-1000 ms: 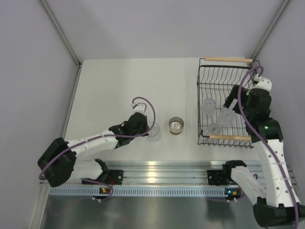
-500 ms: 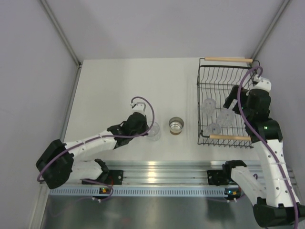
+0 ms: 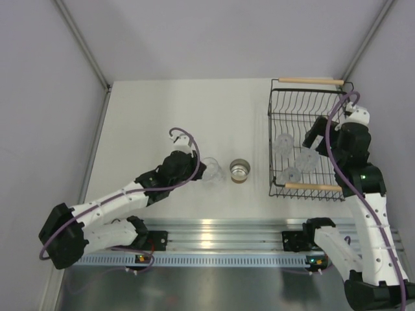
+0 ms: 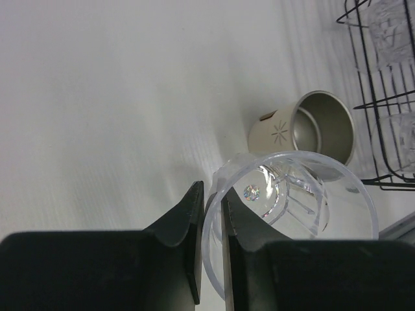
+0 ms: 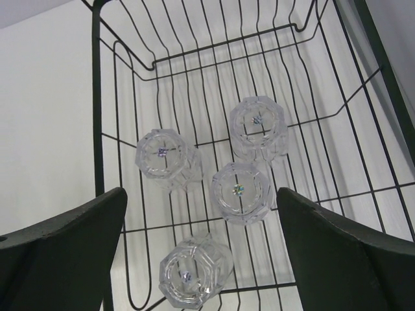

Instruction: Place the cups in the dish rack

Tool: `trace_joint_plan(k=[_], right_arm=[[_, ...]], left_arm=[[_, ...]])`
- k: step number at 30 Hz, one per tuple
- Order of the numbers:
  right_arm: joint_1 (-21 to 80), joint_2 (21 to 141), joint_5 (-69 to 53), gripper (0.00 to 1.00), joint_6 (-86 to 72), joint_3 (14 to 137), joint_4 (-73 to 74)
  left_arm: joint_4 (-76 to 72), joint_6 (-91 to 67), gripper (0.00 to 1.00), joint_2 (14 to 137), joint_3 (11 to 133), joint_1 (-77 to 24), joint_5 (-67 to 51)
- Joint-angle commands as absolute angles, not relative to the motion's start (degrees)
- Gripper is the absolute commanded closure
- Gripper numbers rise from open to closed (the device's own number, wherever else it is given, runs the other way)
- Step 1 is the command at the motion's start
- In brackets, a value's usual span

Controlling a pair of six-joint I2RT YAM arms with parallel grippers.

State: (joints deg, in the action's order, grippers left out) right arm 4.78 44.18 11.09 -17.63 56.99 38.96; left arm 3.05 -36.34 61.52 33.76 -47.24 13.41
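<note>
My left gripper [image 3: 200,170] is shut on the rim of a clear tumbler [image 3: 212,172], one finger inside and one outside; the left wrist view shows the grip [image 4: 211,249] on the tumbler [image 4: 305,214]. The short silver cup with a tan outside [image 3: 240,170] stands just right of it, also in the left wrist view [image 4: 311,129]. The black wire dish rack [image 3: 270,129] holds several clear tumblers base up [image 5: 240,192]. My right gripper [image 5: 201,253] hangs open and empty above them [image 3: 312,137].
The rack has light wooden handles at its far [image 3: 310,81] and near [image 3: 312,186] ends. Its corner shows in the left wrist view [image 4: 369,78]. Grey walls close the table on the left, back and right. A metal rail [image 3: 220,230] runs along the near edge.
My left arm has swung away from the near edge and carried the clear tumbler a little higher. The right arm has barely moved.
</note>
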Motion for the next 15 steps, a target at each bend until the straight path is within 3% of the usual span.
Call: trace_joint_plan(k=[1,15], right_arm=[[5.63,42.1,8.27,0.01,-18.72,56.61,34.46],[5.54,37.88,-10.18,0.01,-25.4,50.98,21.1]], left_arm=[[-5.0,-38.84,1.0,58.1,36.04,-47.2,11.08],[-21.51,-46.48,1.0,55.02,32.35,-43.6,-3.13]])
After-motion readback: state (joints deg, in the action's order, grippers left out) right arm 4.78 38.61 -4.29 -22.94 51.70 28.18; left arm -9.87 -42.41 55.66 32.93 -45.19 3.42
